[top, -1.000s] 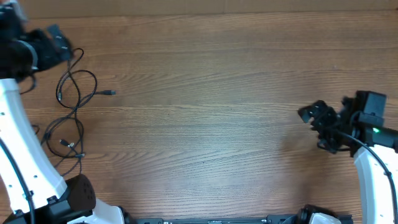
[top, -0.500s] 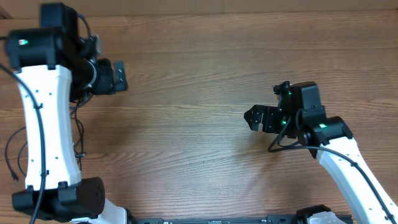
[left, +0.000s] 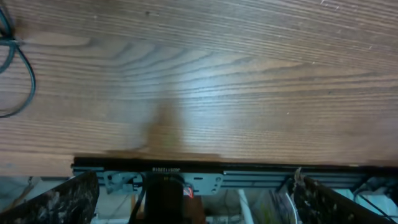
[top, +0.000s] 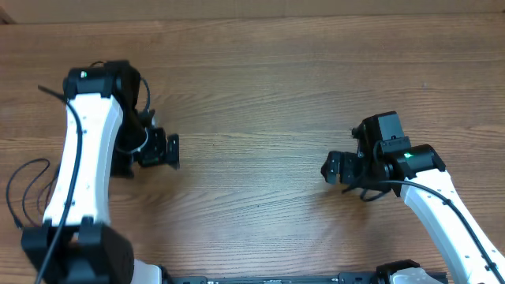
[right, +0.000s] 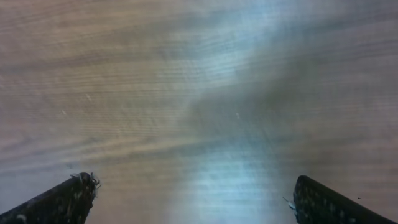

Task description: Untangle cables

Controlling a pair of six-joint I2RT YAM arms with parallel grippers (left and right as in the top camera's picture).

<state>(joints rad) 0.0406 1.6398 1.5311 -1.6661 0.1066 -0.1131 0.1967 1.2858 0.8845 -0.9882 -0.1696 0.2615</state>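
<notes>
One thin black loop of the cables (left: 32,81) lies on the wood at the left edge of the left wrist view. In the overhead view the left arm covers most of the cables; thin black loops (top: 17,189) show just left of the arm. My left gripper (top: 163,150) (left: 196,186) hovers over bare wood right of the arm, open and empty. The right gripper (top: 334,167) (right: 194,190) hangs over bare wood at the right middle, also open with nothing between its fingers.
The wooden table (top: 252,87) fills the view. A black rail (left: 249,169) runs along the table's front edge, with wiring behind it. The white left arm (top: 79,158) stretches across the left side.
The left arm has swung from the back left corner toward the front, over the cables. The right arm has come in from the right edge toward the middle. Both grippers stay open.
</notes>
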